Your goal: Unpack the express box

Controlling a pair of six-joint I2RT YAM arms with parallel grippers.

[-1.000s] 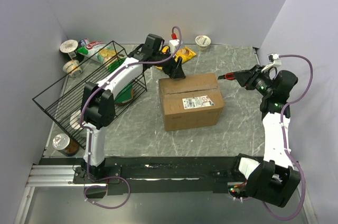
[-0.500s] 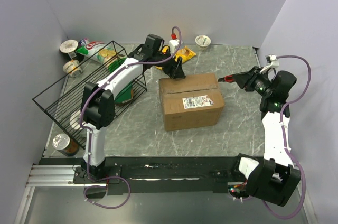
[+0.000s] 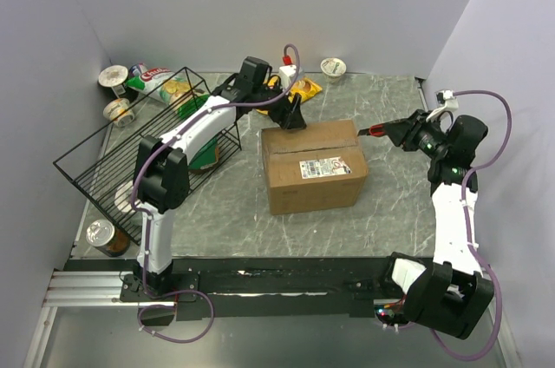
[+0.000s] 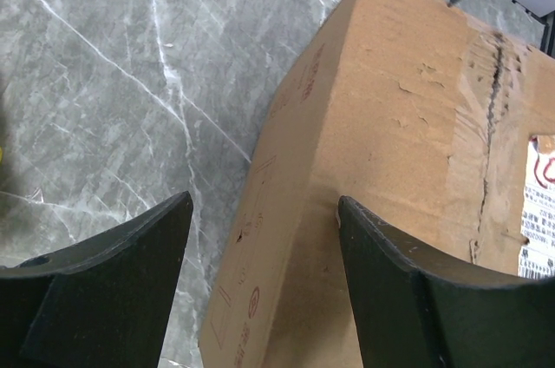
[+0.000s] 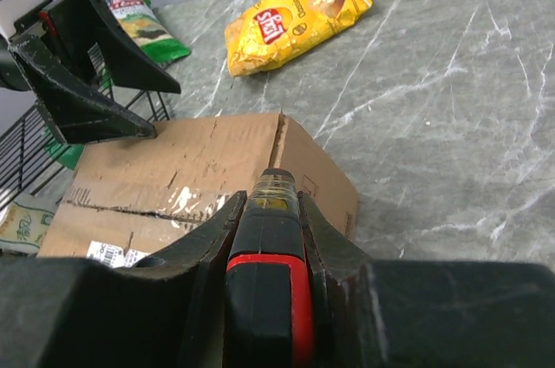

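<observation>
The express box [image 3: 314, 165], brown cardboard with a white label and a taped top seam, stands mid-table. It fills the right half of the left wrist view [image 4: 408, 168] and shows in the right wrist view [image 5: 173, 181]. My left gripper [image 3: 290, 118] is open at the box's far left top corner, one finger [image 4: 408, 290] on the box top, the other [image 4: 104, 290] beside the box above the table. My right gripper [image 3: 408, 132] is shut on a black-and-red box cutter [image 5: 270, 264]. Its blade tip [image 3: 361, 128] is at the box's far right top edge.
A black wire basket [image 3: 139, 155] stands left of the box. A yellow chip bag [image 3: 302, 88] and a yogurt cup [image 3: 333, 67] lie at the back. Snack packs and cups [image 3: 139, 82] sit in the back left corner, a can [image 3: 102, 236] at the near left.
My right gripper has moved slightly down with the cutter, keeping the blade tip at the box's top right edge. The left arm has not moved.
</observation>
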